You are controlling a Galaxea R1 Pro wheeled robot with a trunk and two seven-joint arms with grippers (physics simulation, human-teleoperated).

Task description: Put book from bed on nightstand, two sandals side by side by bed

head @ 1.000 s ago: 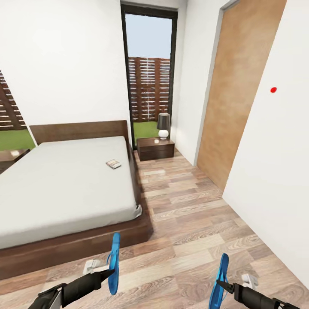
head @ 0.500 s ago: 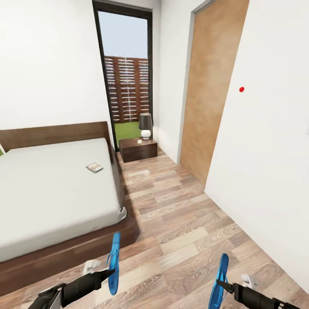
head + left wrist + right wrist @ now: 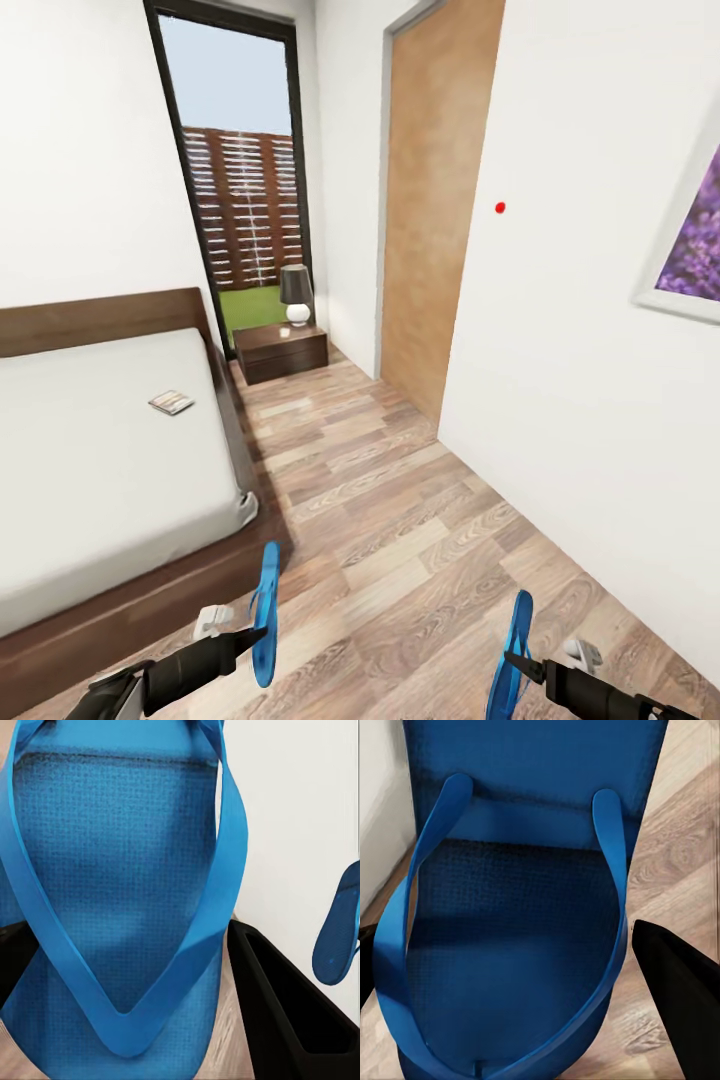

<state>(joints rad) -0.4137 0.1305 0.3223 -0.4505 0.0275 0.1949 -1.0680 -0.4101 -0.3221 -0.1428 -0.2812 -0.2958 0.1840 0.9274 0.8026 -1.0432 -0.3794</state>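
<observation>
Both our grippers are clamped on sandals: the left gripper (image 3: 245, 634) pinches one blue sandal (image 3: 265, 612) upright on edge, the right gripper (image 3: 522, 662) the other sandal (image 3: 511, 658). Ahead and left of the left gripper lies the bed (image 3: 110, 470), the book (image 3: 171, 402) on it, the nightstand (image 3: 281, 351) beyond. We judge each thin pinch could slip or twist, landing the pair crooked or apart.

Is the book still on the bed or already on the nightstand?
On the bed: the book lies flat on the grey mattress near its right edge. The nightstand carries the lamp.
</observation>
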